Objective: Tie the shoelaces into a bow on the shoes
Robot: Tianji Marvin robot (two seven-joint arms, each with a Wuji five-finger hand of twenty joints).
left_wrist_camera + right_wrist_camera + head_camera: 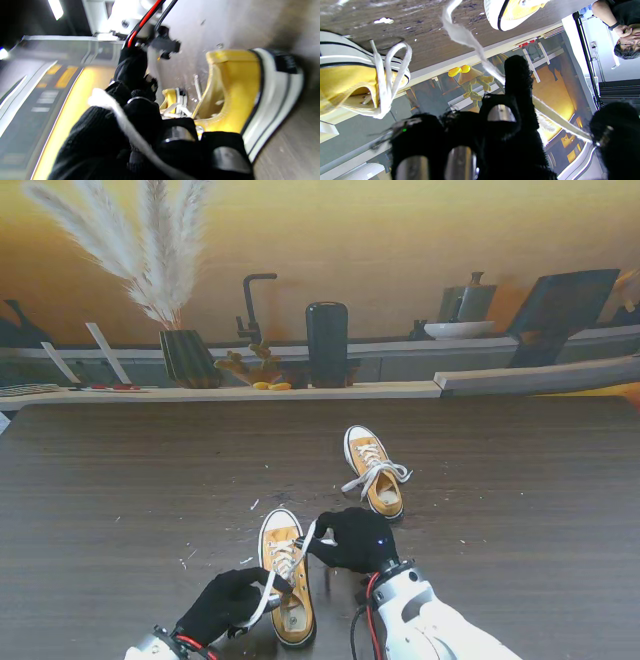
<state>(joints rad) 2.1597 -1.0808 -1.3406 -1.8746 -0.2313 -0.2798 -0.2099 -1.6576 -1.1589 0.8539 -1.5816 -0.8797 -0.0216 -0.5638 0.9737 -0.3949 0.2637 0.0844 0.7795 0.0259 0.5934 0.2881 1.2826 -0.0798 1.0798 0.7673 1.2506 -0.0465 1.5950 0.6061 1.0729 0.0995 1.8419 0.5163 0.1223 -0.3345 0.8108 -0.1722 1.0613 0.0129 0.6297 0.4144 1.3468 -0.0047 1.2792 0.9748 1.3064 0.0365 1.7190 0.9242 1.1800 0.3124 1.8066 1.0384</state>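
With the near shoe [287, 578] on the counter [120, 480] close to me, the left hand [228, 604] and the right hand [355, 540] each pinch a lace [303, 546], so they should pull evenly, without lifting the shoe.

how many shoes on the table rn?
2. The near shoe lies between the left hand and the right hand, each holding its white lace. The far shoe, beyond the right hand, is already tied. None seems hidden.
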